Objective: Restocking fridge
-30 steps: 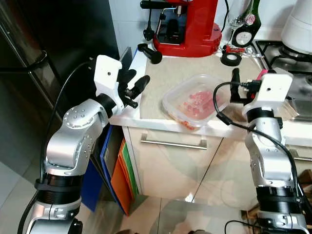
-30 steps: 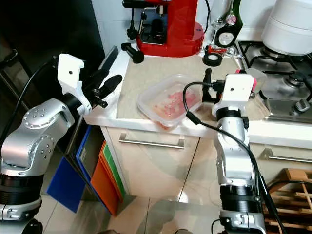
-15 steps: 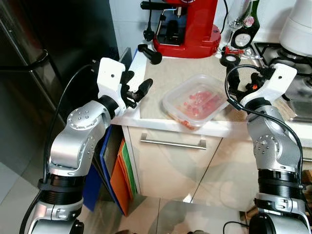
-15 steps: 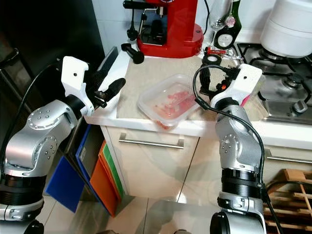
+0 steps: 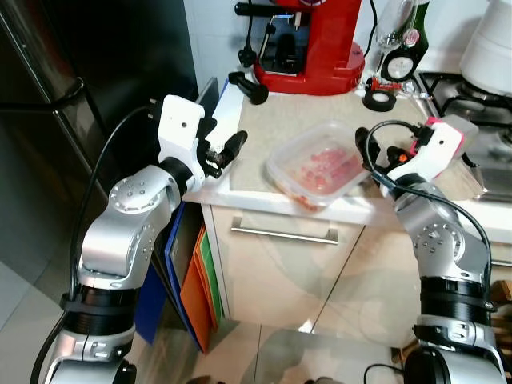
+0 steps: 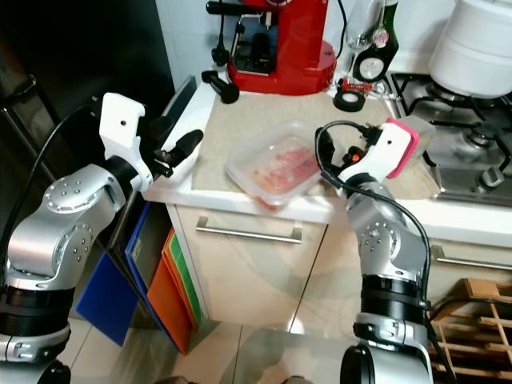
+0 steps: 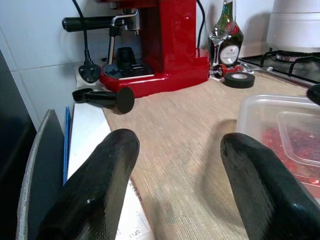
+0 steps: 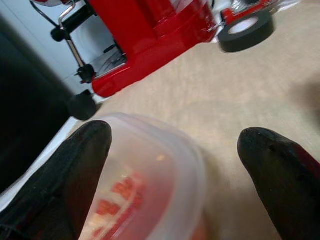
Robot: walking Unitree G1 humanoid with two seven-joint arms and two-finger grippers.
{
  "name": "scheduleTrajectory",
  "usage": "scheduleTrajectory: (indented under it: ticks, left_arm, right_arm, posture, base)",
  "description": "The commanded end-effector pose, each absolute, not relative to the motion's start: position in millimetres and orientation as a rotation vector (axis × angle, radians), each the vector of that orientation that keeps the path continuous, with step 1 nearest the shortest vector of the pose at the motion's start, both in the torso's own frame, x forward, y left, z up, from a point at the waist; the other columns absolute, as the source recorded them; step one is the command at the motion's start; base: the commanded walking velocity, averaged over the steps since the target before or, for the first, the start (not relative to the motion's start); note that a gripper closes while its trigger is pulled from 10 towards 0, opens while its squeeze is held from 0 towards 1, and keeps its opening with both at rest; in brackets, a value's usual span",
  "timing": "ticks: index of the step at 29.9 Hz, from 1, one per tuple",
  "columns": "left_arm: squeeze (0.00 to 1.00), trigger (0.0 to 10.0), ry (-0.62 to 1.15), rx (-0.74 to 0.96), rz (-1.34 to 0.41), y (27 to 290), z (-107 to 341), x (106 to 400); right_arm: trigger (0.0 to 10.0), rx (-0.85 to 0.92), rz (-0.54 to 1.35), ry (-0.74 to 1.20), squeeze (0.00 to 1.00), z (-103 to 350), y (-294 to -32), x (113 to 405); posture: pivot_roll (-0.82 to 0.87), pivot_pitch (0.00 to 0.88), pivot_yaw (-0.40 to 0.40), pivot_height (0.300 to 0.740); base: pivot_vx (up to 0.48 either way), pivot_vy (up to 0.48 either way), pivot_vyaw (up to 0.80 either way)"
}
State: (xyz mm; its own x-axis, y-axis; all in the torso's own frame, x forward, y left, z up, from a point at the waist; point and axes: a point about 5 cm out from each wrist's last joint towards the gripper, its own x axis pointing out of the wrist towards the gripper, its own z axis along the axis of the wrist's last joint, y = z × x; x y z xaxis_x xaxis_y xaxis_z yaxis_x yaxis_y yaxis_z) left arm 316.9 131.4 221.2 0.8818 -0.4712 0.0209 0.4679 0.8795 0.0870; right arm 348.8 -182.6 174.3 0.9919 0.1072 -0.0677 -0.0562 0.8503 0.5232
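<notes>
Tub (image 5: 316, 164) at tabletop (image 5: 280, 120) front edge, between hands. Right hand (image 8: 175, 165) open, fingers astride tub's near corner, not touching. Left hand (image 7: 175, 180) open, near tabletop's left edge. Tub likely light, thin, flexible, slick; grip rim corner gently. Coffee machine (image 5: 308, 40) behind.

A: So where does everything sit on the surface (image 5: 272, 128)?

B: The food container (image 5: 318, 166) is near the front edge, between the left tool (image 5: 222, 147) and the right tool (image 5: 372, 150). The coffee machine (image 5: 308, 44) stands behind it by the wall, with the tape roll (image 5: 378, 98) and bottle (image 5: 402, 48) to its right.

A: And the fridge (image 5: 88, 88)?

B: Left of the surface, behind the left arm.
</notes>
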Motion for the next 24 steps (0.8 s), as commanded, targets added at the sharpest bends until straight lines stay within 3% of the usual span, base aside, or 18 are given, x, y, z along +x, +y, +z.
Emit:
scheduleTrajectory:
  ticks: [1,8,9,10,11,24]
  left_arm:
    - [0.0,10.0,-0.047,0.092,-0.484,132,226,318]
    - [0.0,10.0,-0.037,0.082,-0.486,133,228,318]
    - [0.0,10.0,-0.031,0.078,-0.489,133,227,318]
    - [0.0,10.0,-0.031,0.078,-0.489,133,227,318]
    - [0.0,10.0,-0.027,0.075,-0.491,133,227,318]
    - [0.0,10.0,0.171,-0.092,-0.507,133,211,321]
  right_arm:
    - [10.0,0.575,0.095,0.133,0.0,172,-178,351]
    - [10.0,0.621,0.096,0.175,0.0,171,-175,355]
    - [2.5,0.639,0.087,0.198,0.0,169,-173,356]
    - [2.5,0.639,0.087,0.198,0.0,169,-173,356]
    - [0.0,0.645,0.081,0.208,0.0,168,-173,356]
    - [0.0,0.762,0.091,0.124,0.0,188,-183,355]
  posture:
    - [0.02,0.0,0.013,0.74]
    - [0.03,0.0,0.012,0.74]
    - [0.03,0.0,0.011,0.74]
    - [0.03,0.0,0.011,0.74]
    - [0.03,0.0,0.011,0.74]
    - [0.02,0.0,0.011,0.74]
  base:
    - [0.0,0.0,0.0]
    - [0.0,0.0,0.0]
    - [0.0,0.0,0.0]
    - [0.0,0.0,0.0]
    - [0.0,0.0,0.0]
    - [0.0,0.0,0.0]
